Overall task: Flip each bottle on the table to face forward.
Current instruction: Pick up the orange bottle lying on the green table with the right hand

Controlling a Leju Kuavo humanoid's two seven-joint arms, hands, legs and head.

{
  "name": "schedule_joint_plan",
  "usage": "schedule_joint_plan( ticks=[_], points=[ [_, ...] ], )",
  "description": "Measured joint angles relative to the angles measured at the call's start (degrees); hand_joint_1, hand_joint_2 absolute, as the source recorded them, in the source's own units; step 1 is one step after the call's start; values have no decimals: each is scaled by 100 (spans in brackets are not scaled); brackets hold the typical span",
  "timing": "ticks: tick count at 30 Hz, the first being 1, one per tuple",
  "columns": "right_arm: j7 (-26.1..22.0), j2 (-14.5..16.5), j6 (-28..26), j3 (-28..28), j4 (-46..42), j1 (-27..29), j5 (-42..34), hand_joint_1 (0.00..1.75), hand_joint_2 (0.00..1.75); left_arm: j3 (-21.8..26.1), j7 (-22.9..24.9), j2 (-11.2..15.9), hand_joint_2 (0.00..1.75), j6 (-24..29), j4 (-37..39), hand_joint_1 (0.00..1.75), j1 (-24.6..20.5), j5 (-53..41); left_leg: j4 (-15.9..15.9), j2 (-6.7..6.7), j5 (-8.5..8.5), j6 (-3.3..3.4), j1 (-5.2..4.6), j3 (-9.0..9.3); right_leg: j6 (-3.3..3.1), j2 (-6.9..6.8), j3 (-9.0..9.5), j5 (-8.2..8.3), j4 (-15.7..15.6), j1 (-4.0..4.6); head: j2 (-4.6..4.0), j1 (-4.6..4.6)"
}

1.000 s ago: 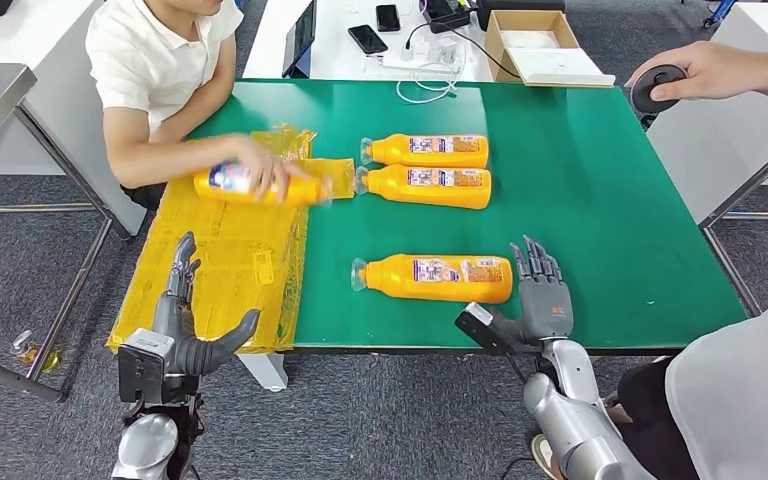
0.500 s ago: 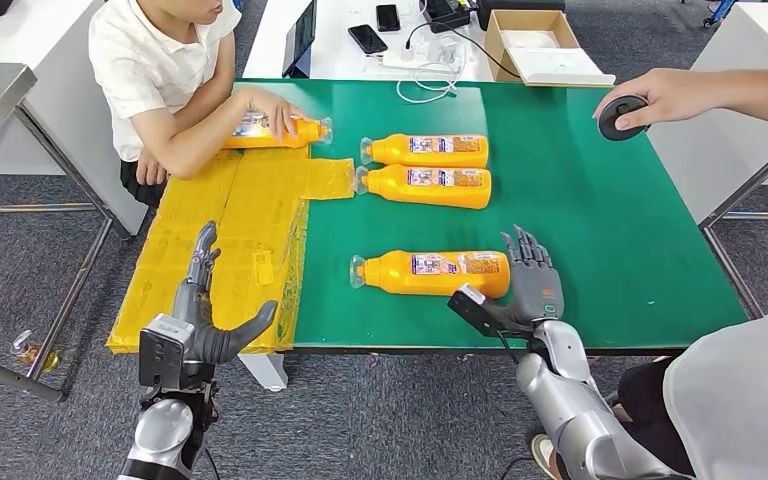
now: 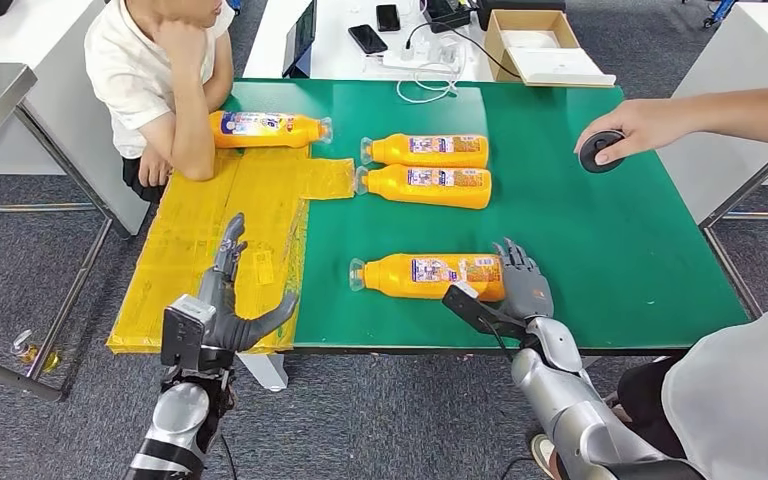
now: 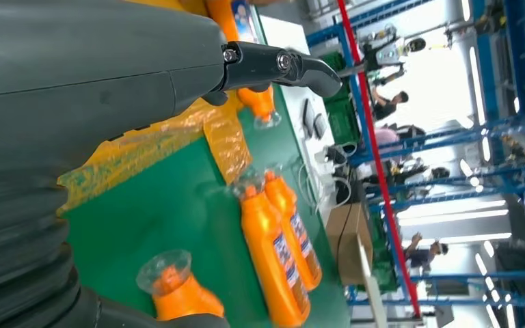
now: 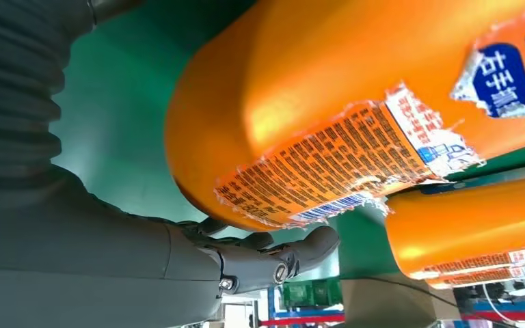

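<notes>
My right hand (image 3: 522,285) has closed in on the near orange plastic bottle's (image 3: 430,276) base, fingers spread, touching; flip next.

Robotics lab/industrial hall, blue steel racking (image 4: 513,157), green worktable (image 3: 580,200), grey carpet (image 3: 20,260)

Open green table (image 3: 600,250) right of near bottle (image 3: 430,276) (far pair (image 3: 428,168) crowds behind).

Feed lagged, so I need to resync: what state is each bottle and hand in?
Near bottle: lying flat, right hand touching its base.
Two middle bottles: lying flat, side by side.
Far bottle: lying flat, at table edge.
Left hand: open, empty.
Right hand: open, at bottle base.
</notes>
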Motion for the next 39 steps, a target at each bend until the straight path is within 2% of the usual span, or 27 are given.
schedule_joint_plan(
  ticks=[18, 19, 20, 22, 23, 24, 32, 39],
  points=[
    [43, 95, 54, -26, 141, -116, 332, 0, 175, -146, 53, -25, 175, -126, 262, 0, -217, 90, 0, 3, 1, 0, 0, 6, 1, 1, 6, 1, 0, 0, 0, 0],
    [40, 106, 88, -24, 148, -123, 337, 20, 175, -147, 53, -25, 175, -127, 270, 0, -227, 101, 0, 3, 1, 0, 0, 6, 1, 1, 5, 1, 0, 0, 0, -1],
    [51, 115, 141, -23, 156, -133, 342, 48, 175, -147, 53, -25, 175, -128, 281, 0, -242, 113, 0, 2, 1, 0, 1, 6, 1, 1, 5, 1, 0, 1, 0, -1],
    [93, 121, 297, -19, 178, -156, 357, 126, 175, -146, 53, -26, 175, -131, 302, 0, -280, 133, 1, 2, 1, 0, 1, 7, 1, 1, 5, 1, 0, 1, 0, -1],
    [117, 120, 383, -17, 190, -164, 362, 144, 175, -146, 53, -27, 175, -139, 310, 0, -303, 137, 1, 2, 1, 0, 1, 7, 1, 1, 5, 1, 0, 1, 0, -1],
    [135, 119, 455, -16, 203, -169, 368, 155, 175, -146, 54, -28, 175, -150, 319, 0, -327, 139, 0, 2, 1, 0, 1, 7, 1, 1, 5, 1, 0, 1, 0, -1],
    [222, 97, 679, -1, 263, -247, 382, 170, 175, -146, 54, -37, 175, -193, 418, 0, -461, 144, 1, 3, 1, 0, 1, 12, 1, 1, 9, 1, -1, 0, 0, 0],
    [321, 85, 880, -3, 290, -291, 356, 175, 175, -146, 54, -51, 175, -215, 474, 0, -514, 161, 1, 4, 0, 0, 2, 21, 0, 1, 15, 1, -1, 1, 0, 0]
  ],
)
